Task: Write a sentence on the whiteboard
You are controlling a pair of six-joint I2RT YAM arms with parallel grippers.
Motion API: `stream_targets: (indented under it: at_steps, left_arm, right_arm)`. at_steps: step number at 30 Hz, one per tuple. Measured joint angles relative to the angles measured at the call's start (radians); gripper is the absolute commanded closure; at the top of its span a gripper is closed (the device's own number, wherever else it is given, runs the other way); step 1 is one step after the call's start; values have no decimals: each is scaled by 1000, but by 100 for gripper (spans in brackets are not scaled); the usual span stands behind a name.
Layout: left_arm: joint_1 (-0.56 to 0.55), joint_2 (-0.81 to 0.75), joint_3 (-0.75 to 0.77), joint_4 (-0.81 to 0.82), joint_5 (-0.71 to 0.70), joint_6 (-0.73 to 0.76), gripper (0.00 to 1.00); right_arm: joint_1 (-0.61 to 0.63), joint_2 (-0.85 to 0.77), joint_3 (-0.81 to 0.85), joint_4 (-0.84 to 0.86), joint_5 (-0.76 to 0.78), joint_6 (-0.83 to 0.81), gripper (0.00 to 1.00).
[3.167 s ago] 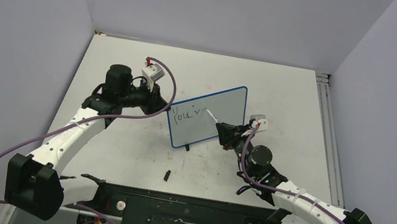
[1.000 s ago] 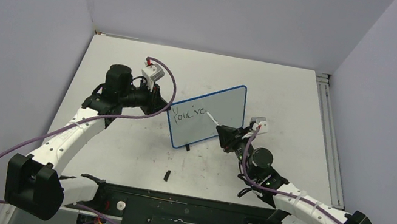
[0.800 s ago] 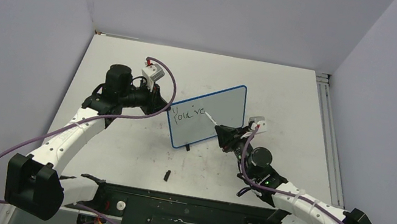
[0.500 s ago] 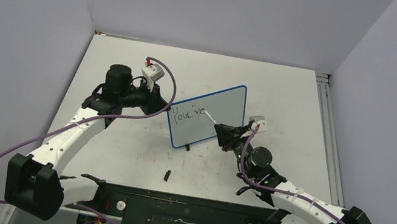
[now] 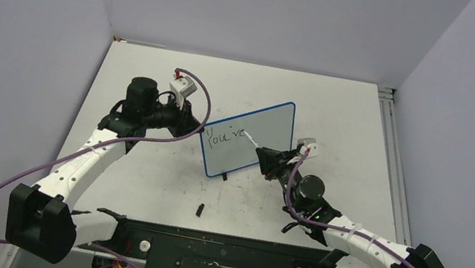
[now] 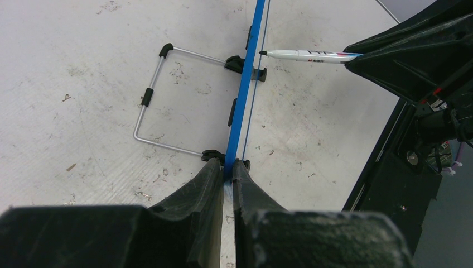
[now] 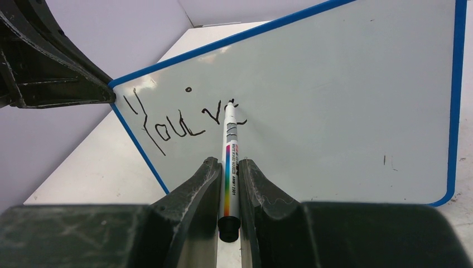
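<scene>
The whiteboard (image 5: 257,134), white with a blue frame, stands tilted mid-table on black feet and a wire stand (image 6: 146,97). My left gripper (image 5: 197,125) is shut on its left edge; the left wrist view shows the blue frame (image 6: 245,84) edge-on between the fingers (image 6: 209,178). My right gripper (image 5: 263,158) is shut on a white marker (image 7: 230,167) with a rainbow stripe. The marker tip touches the board by the sentence (image 7: 178,120), which reads "You've" in black. The marker also shows in the left wrist view (image 6: 307,55).
A small black marker cap (image 5: 200,209) lies on the table in front of the board. The black base rail (image 5: 221,253) runs along the near edge. Grey walls close in the table on the left, back and right.
The marker tip has moved slightly left along the board, adding the "e" after "v". The left gripper and board have not moved.
</scene>
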Motion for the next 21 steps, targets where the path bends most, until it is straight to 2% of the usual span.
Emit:
stream_targets:
  at_steps: [21]
  left_arm:
    - [0, 0, 0, 0, 0, -1, 100]
  right_arm:
    - [0, 21, 0, 25, 19, 1, 95]
